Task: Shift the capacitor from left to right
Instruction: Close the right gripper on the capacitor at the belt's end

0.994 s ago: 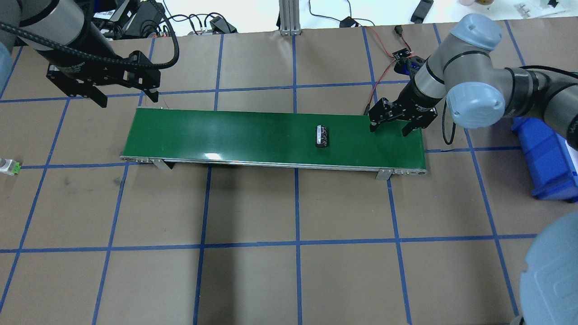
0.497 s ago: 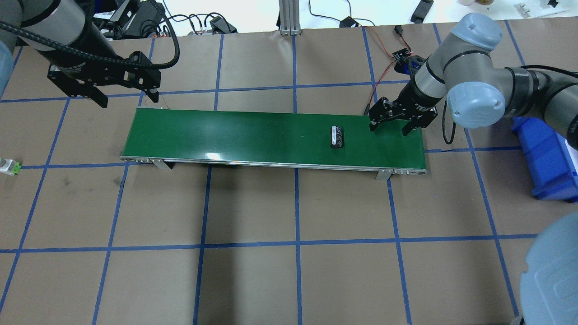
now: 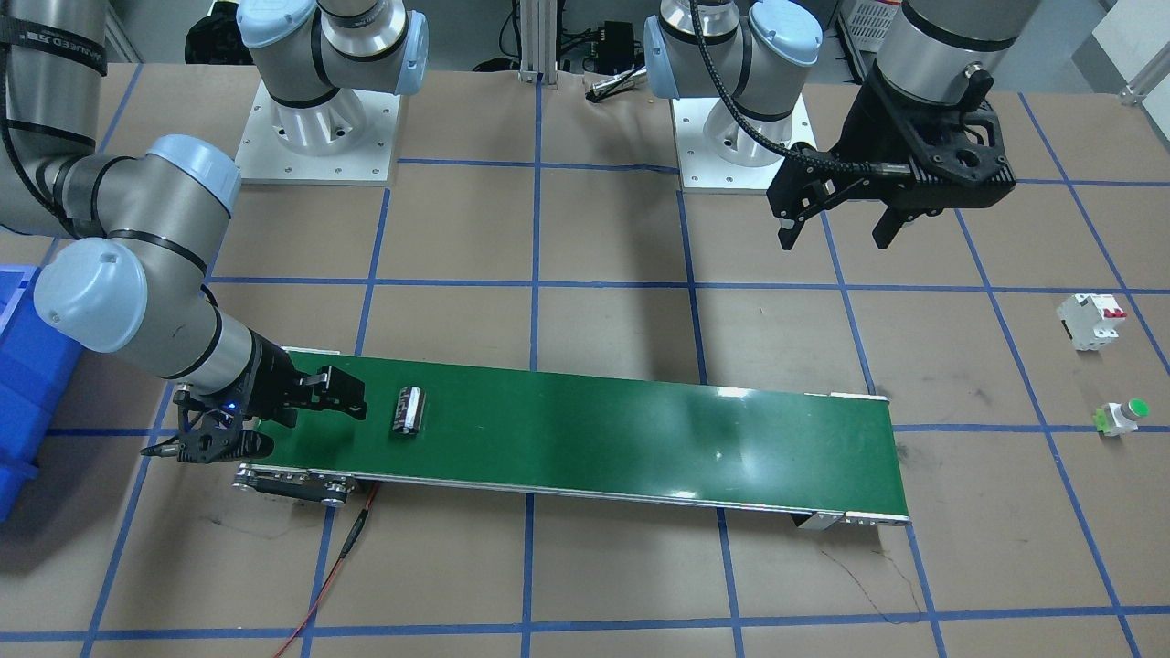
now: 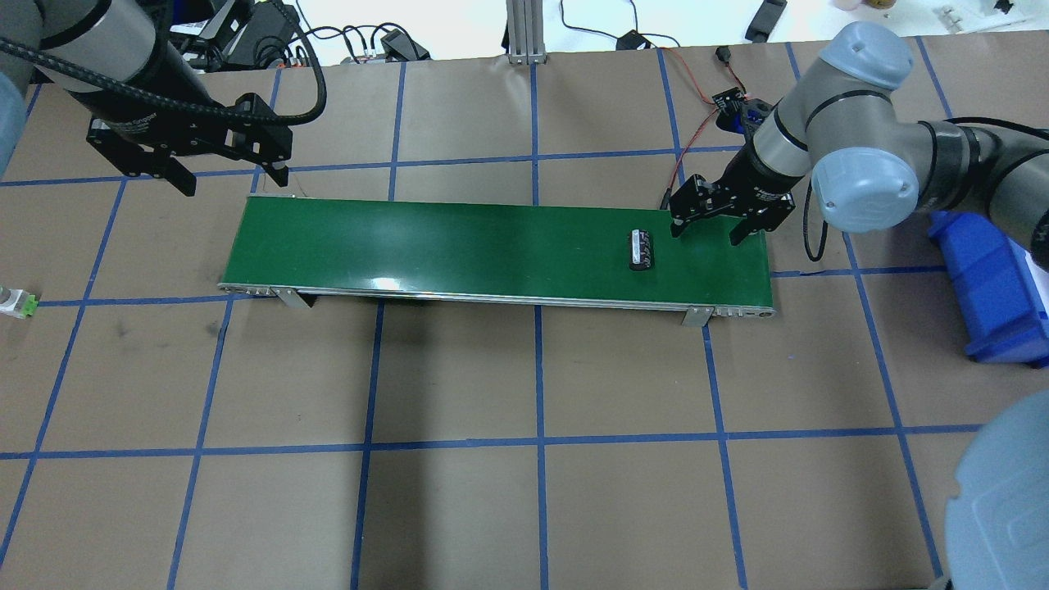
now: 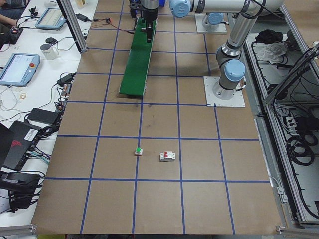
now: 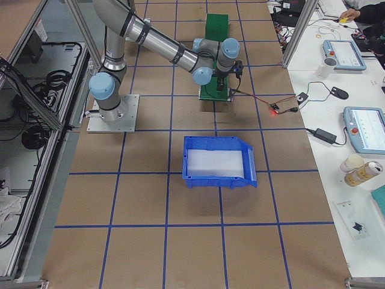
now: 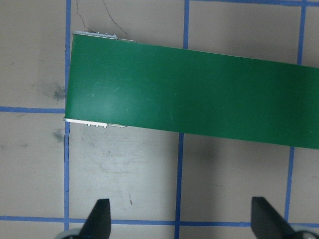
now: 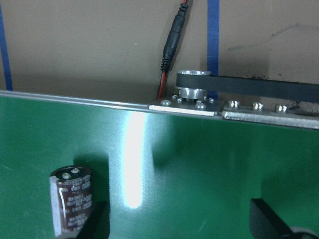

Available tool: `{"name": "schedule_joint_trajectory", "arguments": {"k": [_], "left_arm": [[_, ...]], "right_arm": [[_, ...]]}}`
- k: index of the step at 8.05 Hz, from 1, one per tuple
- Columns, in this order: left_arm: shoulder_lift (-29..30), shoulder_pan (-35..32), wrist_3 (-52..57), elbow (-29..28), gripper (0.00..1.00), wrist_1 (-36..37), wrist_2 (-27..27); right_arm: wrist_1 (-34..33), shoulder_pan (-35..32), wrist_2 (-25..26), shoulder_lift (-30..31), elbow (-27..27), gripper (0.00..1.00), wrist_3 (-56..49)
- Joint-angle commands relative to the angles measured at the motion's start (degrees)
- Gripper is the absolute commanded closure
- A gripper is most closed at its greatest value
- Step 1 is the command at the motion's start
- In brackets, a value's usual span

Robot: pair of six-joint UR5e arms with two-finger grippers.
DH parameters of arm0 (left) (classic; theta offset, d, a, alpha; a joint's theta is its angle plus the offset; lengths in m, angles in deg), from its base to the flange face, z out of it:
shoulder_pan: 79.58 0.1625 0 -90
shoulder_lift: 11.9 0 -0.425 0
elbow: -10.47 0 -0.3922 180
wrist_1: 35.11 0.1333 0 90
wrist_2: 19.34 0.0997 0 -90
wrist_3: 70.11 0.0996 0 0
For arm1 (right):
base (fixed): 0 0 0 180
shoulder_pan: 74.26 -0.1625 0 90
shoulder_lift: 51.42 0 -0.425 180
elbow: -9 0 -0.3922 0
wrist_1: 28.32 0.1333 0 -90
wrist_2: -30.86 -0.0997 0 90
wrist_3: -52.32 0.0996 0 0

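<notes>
The capacitor point(image 4: 641, 249), a small dark cylinder with pale markings and shiny ends, lies on the green conveyor belt point(image 4: 451, 238) near its right end. It also shows in the front view point(image 3: 409, 409) and at the lower left of the right wrist view point(image 8: 74, 199). My right gripper point(image 4: 706, 233) is open and empty, low over the belt's right end, just right of the capacitor and apart from it. My left gripper point(image 4: 233, 182) is open and empty, above the table behind the belt's left end.
A blue bin point(image 4: 996, 287) stands right of the belt. A white breaker with red parts point(image 3: 1090, 320) and a green-capped push button point(image 3: 1122, 416) lie on the table at the robot's far left. A red wire point(image 4: 697, 131) runs behind the belt's right end.
The capacitor has travelled right along the belt, closer to my right gripper. Both arms have stayed in place.
</notes>
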State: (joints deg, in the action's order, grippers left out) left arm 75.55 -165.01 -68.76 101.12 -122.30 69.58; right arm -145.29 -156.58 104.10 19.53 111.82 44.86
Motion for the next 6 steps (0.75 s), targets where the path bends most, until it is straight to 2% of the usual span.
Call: {"name": "schedule_joint_trajectory", "arguments": {"k": [1,5,6], "left_arm": [[0.1,0.0,-0.1,0.1,0.0,0.0,-0.1],[0.0,0.0,0.0,0.1,0.0,0.0,-0.2],[0.0,0.0,0.0,0.0,0.0,0.0,-0.2]], "right_arm": [[0.0,-0.5,0.1,0.4,-0.2,0.0,0.1],[0.0,-1.0,1.5,-0.3,-0.1,0.01,-0.2],[0.1,-1.0,3.9,-0.3,0.2,0.12,-0.7]]}}
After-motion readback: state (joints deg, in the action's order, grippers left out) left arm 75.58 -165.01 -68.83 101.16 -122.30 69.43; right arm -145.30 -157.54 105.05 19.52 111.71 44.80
